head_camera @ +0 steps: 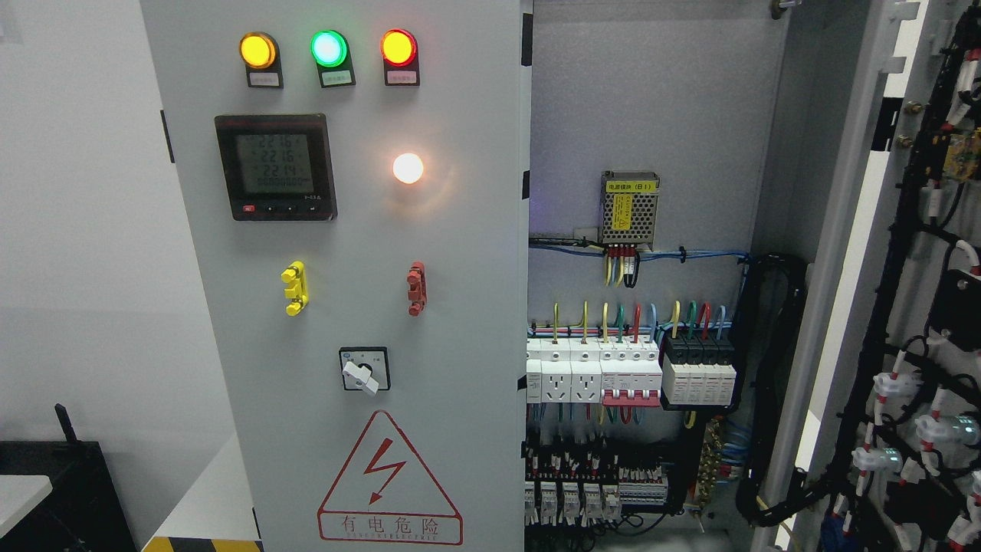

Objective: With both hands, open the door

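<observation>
At the far left a white wall (84, 230) was seen, with a dark box (65, 491) at its foot. Next to it stood the closed left door (345, 230) of the grey cabinet, fitted along its top with an amber lamp (257, 50), a green lamp (329, 48) and a red lamp (398, 47), all lit. Below these a digital meter (276, 167) and a glowing white lamp (408, 168) were mounted, then a yellow handle (294, 287) and a red handle (416, 288), a rotary switch (364, 369) and a red warning triangle (389, 483). To the right the cabinet interior was exposed, showing a power supply (629, 207) and a row of breakers (594, 372) with coloured wiring. At the far right the right door (904, 307) was swung wide open, cable bundles running down its inner face. Neither hand was in view, so how the fingers stood could not be told.
</observation>
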`<state>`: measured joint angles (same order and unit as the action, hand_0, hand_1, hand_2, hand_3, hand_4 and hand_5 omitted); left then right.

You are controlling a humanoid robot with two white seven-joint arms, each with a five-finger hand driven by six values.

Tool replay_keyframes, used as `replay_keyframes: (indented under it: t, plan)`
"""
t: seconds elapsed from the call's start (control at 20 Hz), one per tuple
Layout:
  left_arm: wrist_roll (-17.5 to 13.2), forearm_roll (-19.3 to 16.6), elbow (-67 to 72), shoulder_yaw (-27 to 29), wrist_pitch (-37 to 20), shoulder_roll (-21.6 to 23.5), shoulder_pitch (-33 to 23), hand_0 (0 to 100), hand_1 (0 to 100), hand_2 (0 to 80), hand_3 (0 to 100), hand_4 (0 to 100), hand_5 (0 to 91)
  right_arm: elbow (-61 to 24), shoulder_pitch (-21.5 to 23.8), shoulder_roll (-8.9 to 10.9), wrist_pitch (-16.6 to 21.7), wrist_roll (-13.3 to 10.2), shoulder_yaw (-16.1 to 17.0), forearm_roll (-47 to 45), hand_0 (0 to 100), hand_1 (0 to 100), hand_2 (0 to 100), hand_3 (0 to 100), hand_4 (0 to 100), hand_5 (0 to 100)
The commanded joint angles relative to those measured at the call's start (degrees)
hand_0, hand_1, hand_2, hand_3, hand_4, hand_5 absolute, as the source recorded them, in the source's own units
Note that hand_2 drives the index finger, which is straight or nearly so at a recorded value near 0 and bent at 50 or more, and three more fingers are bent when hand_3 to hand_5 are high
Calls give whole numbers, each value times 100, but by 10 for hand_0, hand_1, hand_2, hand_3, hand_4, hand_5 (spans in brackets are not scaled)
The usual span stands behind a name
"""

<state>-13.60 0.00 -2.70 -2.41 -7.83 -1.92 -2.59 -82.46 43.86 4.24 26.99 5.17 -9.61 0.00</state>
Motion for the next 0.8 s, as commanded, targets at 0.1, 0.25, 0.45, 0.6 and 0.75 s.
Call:
replay_keyframes:
  t: [0.1, 0.25, 0.45, 0.6, 0.75]
  plan:
    - [-11, 123, 15, 21, -8, -27, 48, 0, 0, 0, 0, 0, 0, -2643, 219, 508, 419, 1, -155, 35, 383, 0, 0, 0, 0, 0]
    - [-11, 123, 24, 21, 1, -36, 48, 0, 0, 0, 0, 0, 0, -2713, 131, 517, 807, 1, -314, 18, 383, 0, 0, 0, 0, 0]
    - [-11, 123, 24, 21, 1, -36, 48, 0, 0, 0, 0, 0, 0, -2784, -263, 473, 992, 1, -323, 9, 383, 0, 0, 0, 0, 0]
    - [-11, 123, 24, 21, 1, -36, 48, 0, 0, 0, 0, 0, 0, -2793, -755, 429, 975, 1, -323, 9, 383, 0, 0, 0, 0, 0]
    - [-11, 123, 24, 21, 1, -36, 48, 0, 0, 0, 0, 0, 0, -2775, -1300, 324, 809, 1, -323, 9, 383, 0, 0, 0, 0, 0]
